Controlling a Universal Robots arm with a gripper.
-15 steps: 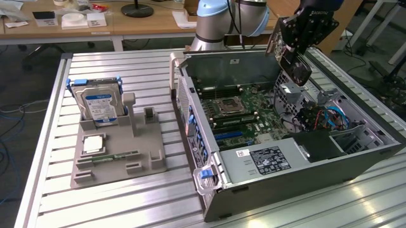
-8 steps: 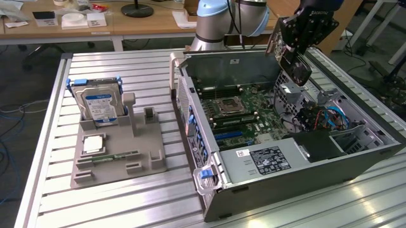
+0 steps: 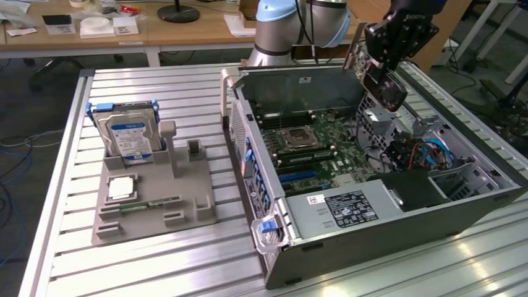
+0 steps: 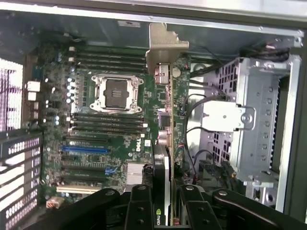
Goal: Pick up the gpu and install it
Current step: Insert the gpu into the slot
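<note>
Wrist view: our gripper [image 4: 166, 205] pinches the gpu [image 4: 166, 115], so pickup is done; we hold it over the motherboard [image 4: 129, 139] in the open case [image 3: 371, 232], not yet seated.

The case [image 3: 387, 238] stands open on top, leaving free room over the middle of the motherboard [image 3: 318, 145], while the silver drive cage [image 4: 259, 115] and loose cables [image 3: 429, 153] crowd its edge at the exterior view's right, just beside the gpu [image 4: 168, 124] clamped in the gripper [image 4: 165, 213], and the power supply [image 3: 350, 207] blocks the near corner.
</note>
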